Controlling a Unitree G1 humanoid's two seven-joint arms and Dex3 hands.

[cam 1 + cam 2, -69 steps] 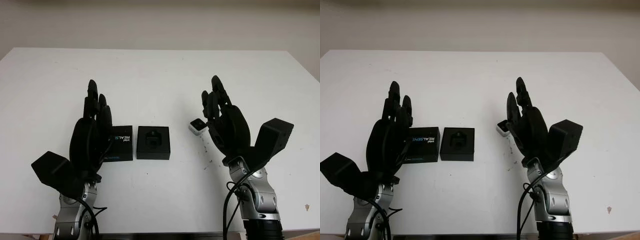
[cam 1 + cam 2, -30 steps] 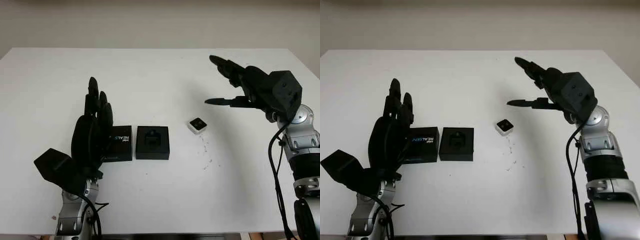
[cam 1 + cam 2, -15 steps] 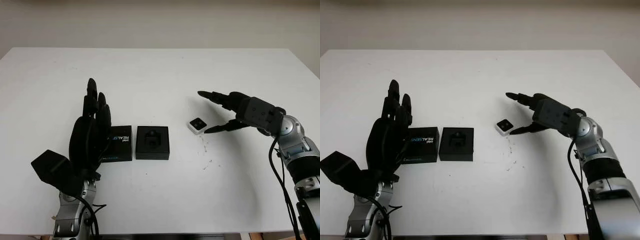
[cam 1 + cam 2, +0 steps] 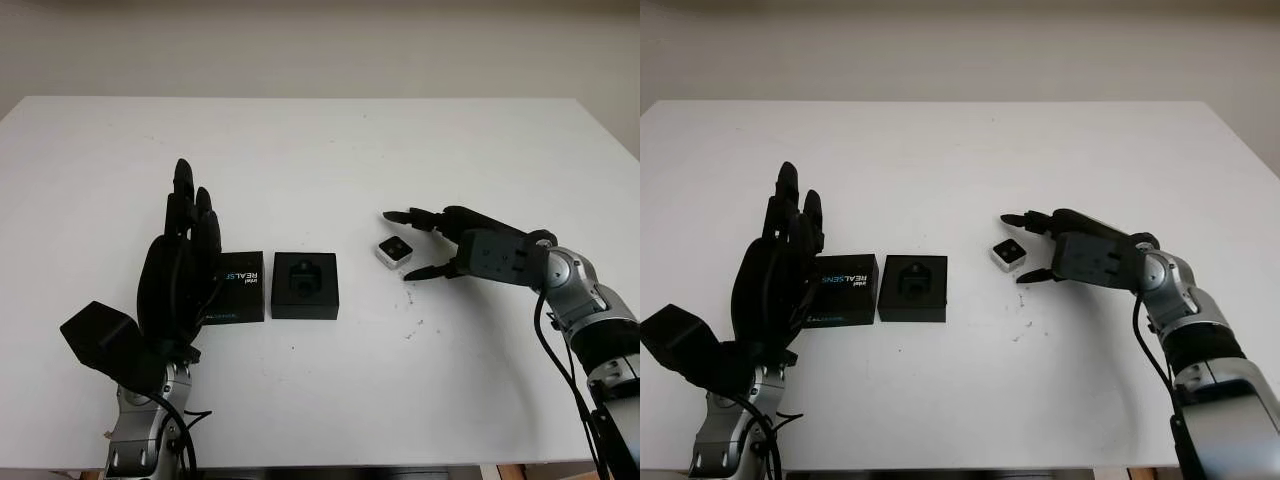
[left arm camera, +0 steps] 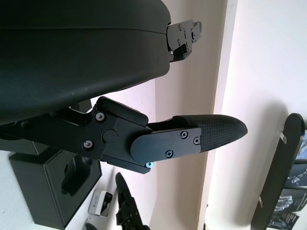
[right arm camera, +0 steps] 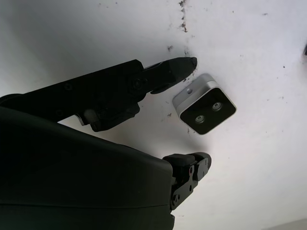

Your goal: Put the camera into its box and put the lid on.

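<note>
While the left robot hand (image 4: pixel 185 265) stands open beside the lid (image 4: pixel 236 286), the camera (image 4: pixel 394 251) lies lens-up right of the box (image 4: pixel 305 285), turned diagonally, with the right robot hand (image 4: pixel 425 243) open around it, untouching.

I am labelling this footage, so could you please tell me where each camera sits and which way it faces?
Left eye, right eye: on the head, facing forward and down at the white table; both arms enter from below.
Left wrist: beside the raised, open left hand, looking past a finger toward the open box and its lid.
Right wrist: beside the open right hand, looking down at the small camera between its fingers.
Shared: both wrist views catch the small camera.
</note>
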